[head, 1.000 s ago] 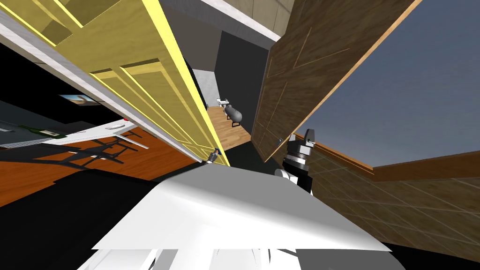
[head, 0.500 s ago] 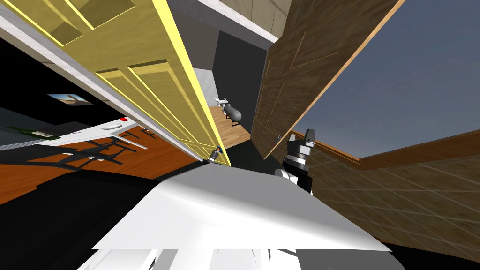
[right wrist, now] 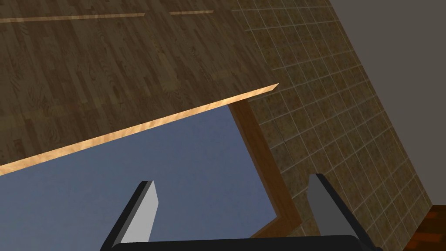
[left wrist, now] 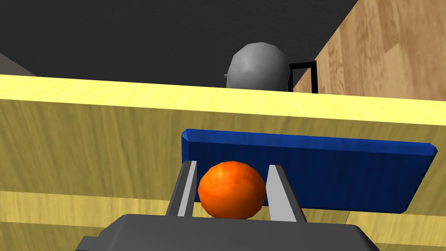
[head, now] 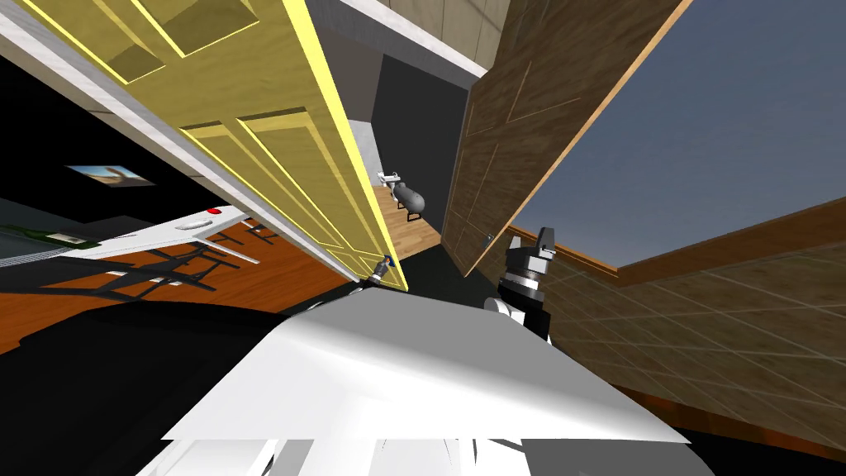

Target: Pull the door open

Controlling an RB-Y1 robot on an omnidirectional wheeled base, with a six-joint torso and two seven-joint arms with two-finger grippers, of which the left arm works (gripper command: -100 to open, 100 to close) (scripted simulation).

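A yellow panelled door (head: 273, 157) slants across the left of the head view, its free edge just ahead of my chest. Near that edge is an orange round knob (left wrist: 232, 189) on a blue plate (left wrist: 348, 174). My left gripper (left wrist: 232, 170) is shut on the knob, with a finger (left wrist: 188, 191) pressed on each side. In the head view that gripper (head: 378, 273) sits small at the door's lower edge. My right gripper (head: 533, 244) is held up on the right, open and holding nothing, with its fingers (right wrist: 141, 209) wide apart.
A brown wooden door (head: 512, 124) stands open close to my right gripper, with a tiled wall (head: 702, 330) beside it. Between the two doors is a gap onto light wood floor with a grey rounded object (head: 411, 198) on a black stand. A white table (head: 182, 227) stands left.
The whole head view has turned a little, so I have moved. The yellow door's free edge and knob have shifted slightly right with my left gripper still on the knob. The right arm has kept its pose.
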